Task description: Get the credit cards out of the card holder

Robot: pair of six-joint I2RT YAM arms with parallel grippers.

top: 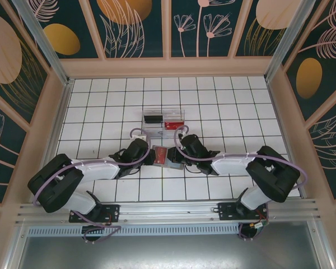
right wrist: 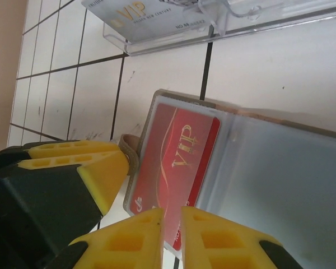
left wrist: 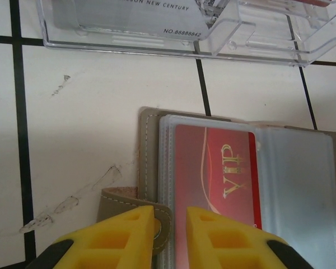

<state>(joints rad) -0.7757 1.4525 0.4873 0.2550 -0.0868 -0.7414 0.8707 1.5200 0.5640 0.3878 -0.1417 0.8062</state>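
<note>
Flanking 1 grey card holder [left wrist: 148,151] on the white tiled table [left wrist: 101,112], 2 yellow-fingered grippers meet near the middle of the floor, just at 6 o'clock of 1 clear plastic tray [left wrist: 269,45].

The holder lies open, its 2 panels side by side, with 1 red VIP card [left wrist: 213,179] showing through the clear sleeve of the panel at 9 o'clock. The other sleeve looks blank.

The left gripper [left wrist: 171,232] comes in from 9 o'clock. Its 2 fingers stand a narrow gap apart, straddling the holder's edge beside the small tab [left wrist: 123,202]. Whether they clamp it cannot be told.

The right gripper [right wrist: 172,235] comes in from 3 o'clock. Its 2 fingers are nearly together, with the red card's near end in the gap. A firm pinch cannot be confirmed.

Inside the tray lies 1 silver VIP card [left wrist: 129,17], and from above 1 red piece [top: 172,124] sits toward the tray's 3 o'clock end.
</note>
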